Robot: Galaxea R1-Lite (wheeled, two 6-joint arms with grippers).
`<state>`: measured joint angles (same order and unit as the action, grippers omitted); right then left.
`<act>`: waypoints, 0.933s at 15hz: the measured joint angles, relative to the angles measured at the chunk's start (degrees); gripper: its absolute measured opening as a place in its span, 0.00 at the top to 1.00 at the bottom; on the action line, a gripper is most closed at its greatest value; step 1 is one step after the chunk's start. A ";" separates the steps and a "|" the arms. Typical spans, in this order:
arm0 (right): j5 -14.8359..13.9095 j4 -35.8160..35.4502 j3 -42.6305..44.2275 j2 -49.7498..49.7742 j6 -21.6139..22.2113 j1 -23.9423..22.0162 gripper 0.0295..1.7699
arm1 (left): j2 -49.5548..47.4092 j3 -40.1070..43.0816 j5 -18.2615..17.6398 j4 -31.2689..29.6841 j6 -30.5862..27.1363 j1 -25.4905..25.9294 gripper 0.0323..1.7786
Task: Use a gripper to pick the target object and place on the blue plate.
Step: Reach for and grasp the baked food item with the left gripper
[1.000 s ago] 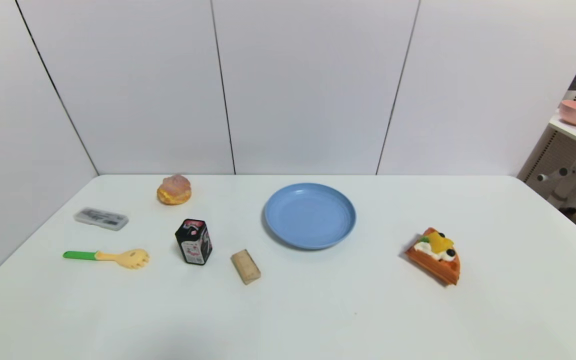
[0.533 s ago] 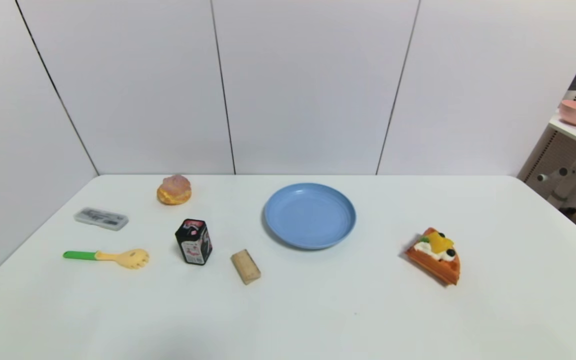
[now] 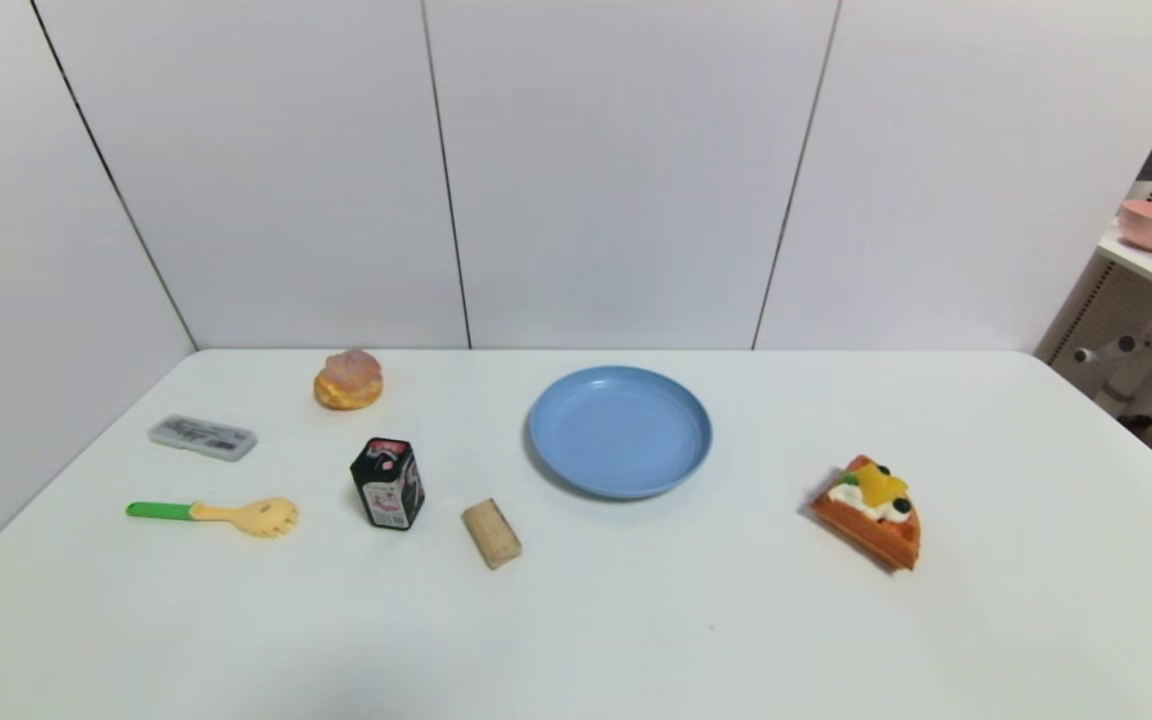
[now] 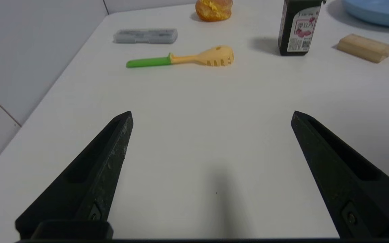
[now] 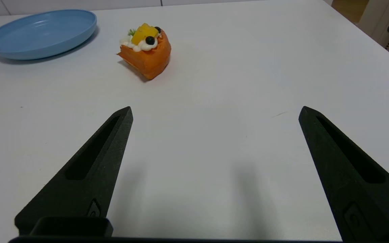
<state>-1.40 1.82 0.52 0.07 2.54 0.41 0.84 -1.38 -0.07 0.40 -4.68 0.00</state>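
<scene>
The target object [image 3: 348, 380], a golden-brown cream puff with a pinkish top, sits at the table's far left; its lower part also shows in the left wrist view [image 4: 213, 9]. The blue plate [image 3: 620, 431] lies near the middle back, its rim showing in both wrist views [image 4: 380, 15] [image 5: 39, 33]. Neither arm shows in the head view. My left gripper [image 4: 211, 114] hovers open over bare table near the front left, far from the puff. My right gripper [image 5: 214, 111] hovers open over bare table near the front right, with nothing between its fingers.
Between the left gripper and the puff lie a yellow fork-spoon with a green handle [image 3: 221, 513], a grey case [image 3: 202, 437], a black carton [image 3: 388, 483] and a tan block [image 3: 492, 533]. An orange waffle wedge [image 3: 871, 510] sits right of the plate. White wall panels close the back and left.
</scene>
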 joint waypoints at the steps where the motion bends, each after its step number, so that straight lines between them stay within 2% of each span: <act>1: 0.00 0.02 0.00 0.00 0.00 0.00 0.04 | 0.69 -1.87 0.00 -0.07 -0.38 0.00 0.05; 4: 0.00 0.02 0.00 0.00 0.00 0.00 0.04 | 6.92 -9.29 -0.02 -0.24 -1.32 -0.05 0.05; 6: 0.00 0.02 0.00 0.00 0.00 0.00 0.04 | 14.73 -17.55 -0.13 -0.33 -1.76 -0.40 0.05; 14: 0.00 0.02 0.00 0.00 0.00 0.00 0.04 | 57.73 -59.54 -0.50 -0.18 -4.52 -1.78 0.05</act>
<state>-1.40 1.84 0.52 0.07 2.54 0.41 58.58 -60.92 -0.57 0.22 -9.20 -1.78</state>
